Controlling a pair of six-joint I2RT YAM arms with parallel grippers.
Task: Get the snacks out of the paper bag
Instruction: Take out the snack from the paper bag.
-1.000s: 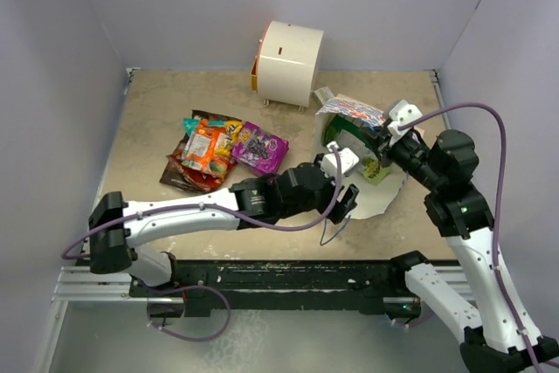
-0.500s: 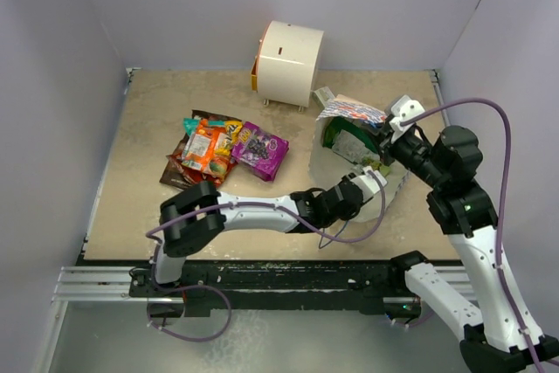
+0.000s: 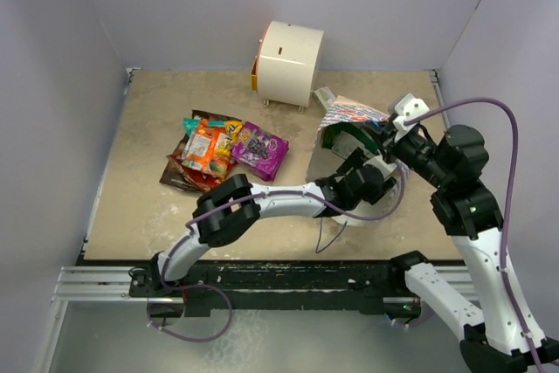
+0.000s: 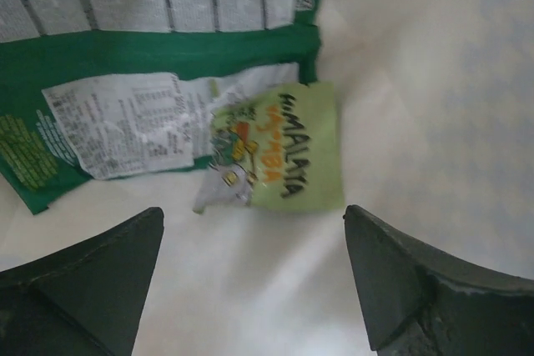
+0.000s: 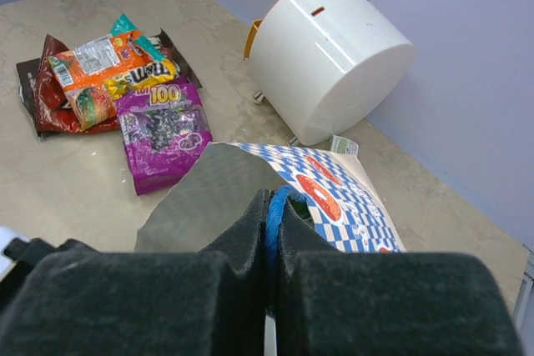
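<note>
Snacks are split between two places. A purple packet, an orange packet and a dark brown chips bag are heaped on the table, left of the paper bag. A green-and-white packet and a tiny yellow-green packet are seen lying inside the bag, partly overlapped.

Within the last second the left gripper has been carried from the bag's near mouth deep into its interior. Its jaws are spread wide with nothing between them, and the yellow-green packet is framed just ahead of the fingertips. From this it is judged that a pick of that packet is being lined up and that at least two packets remain to be taken out.

The bag is held open on the right side of the table by the right gripper, which is clamped shut on the blue string handle.

From above, the bag's contents are partly hidden by the left arm and the raised flap. The green-and-white packet is cut off by the frame edge, and whether more packets lie beyond it cannot be told.
</note>
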